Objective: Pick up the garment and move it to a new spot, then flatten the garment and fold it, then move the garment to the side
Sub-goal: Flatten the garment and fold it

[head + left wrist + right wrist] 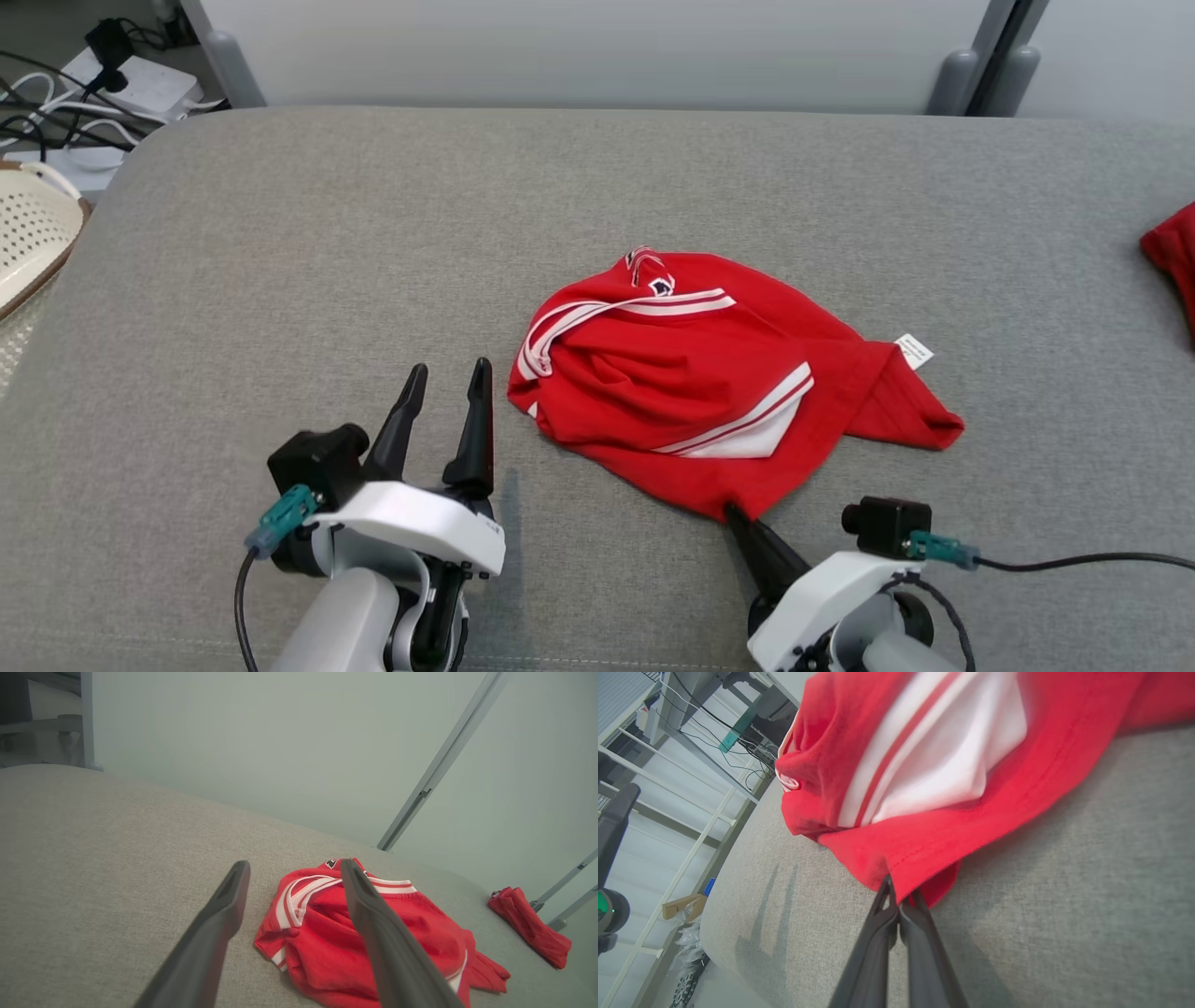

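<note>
Closest to us are the robot's two arms. The right tool is clenched on the near edge of the garment, and its two dark tips are pinched tight on the hem, as the right wrist view shows up close. I think it grips the edge there so it can lift the garment and carry it to a new spot. The left tool is let go, with its tips spread and nothing between them. It sits just beside the left side of the garment, maybe ready to take another edge. The biggest thing is the soft grey surface. The garment lies near its middle, bunched up and not flat, so the folding is not yet begun. It is red with white stripes. A cream basket peeks in past the far left edge of the surface. Another red cloth lies at the far right, well apart. Part of a black-and-white print shows at the garment's far edge, and a little white tag sticks out on the right. The writing on the tag is too small to read.
</note>
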Controlling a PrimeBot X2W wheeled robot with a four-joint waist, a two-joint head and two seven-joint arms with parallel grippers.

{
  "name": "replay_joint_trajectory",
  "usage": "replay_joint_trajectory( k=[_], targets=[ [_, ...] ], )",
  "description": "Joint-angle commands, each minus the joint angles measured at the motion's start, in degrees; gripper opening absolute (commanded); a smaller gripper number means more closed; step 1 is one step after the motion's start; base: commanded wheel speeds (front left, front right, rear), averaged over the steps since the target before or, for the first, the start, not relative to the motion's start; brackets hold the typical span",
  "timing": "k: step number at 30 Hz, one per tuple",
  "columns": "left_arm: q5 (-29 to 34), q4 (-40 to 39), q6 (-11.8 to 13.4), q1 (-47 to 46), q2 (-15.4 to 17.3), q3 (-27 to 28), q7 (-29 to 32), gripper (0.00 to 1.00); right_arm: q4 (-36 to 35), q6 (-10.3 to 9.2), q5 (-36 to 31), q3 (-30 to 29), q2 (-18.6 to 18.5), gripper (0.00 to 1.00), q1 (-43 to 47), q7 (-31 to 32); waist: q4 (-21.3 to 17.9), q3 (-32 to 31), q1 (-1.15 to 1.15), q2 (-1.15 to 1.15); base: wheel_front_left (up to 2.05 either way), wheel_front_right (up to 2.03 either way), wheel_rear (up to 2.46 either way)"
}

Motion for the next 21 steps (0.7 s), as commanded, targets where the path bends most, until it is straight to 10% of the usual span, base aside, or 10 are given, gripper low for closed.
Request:
replay_joint_trajectory(
  k=[1,8,16,21],
  targets=[
    [0.0,-2.2,0.0,0.2,0.5,2.1,-0.3,1.0,-0.9,0.03,-0.3,0.1,0.6,0.0,-1.8,-0.7,-0.7,-0.3,0.0,0.0,0.0,0.0,0.0],
    [0.3,-3.8,0.2,3.2,0.5,2.3,-0.3,1.0,-8.8,0.03,-8.8,-10.1,-3.8,0.0,-0.8,-0.7,-3.1,-1.9,0.0,0.0,0.0,0.0,0.0],
    [1.1,-5.1,-0.1,3.2,0.5,0.7,-0.3,1.0,-33.8,0.03,-28.6,-37.7,-6.6,0.0,4.2,-0.7,-4.9,-2.7,0.0,0.0,0.0,0.0,0.0],
    [1.1,-5.6,-0.5,2.2,0.5,-1.9,-0.3,1.0,-32.1,0.03,-39.4,-51.0,-3.9,0.0,8.9,-0.7,-5.0,-2.6,0.0,0.0,0.0,0.0,0.0]
  ],
)
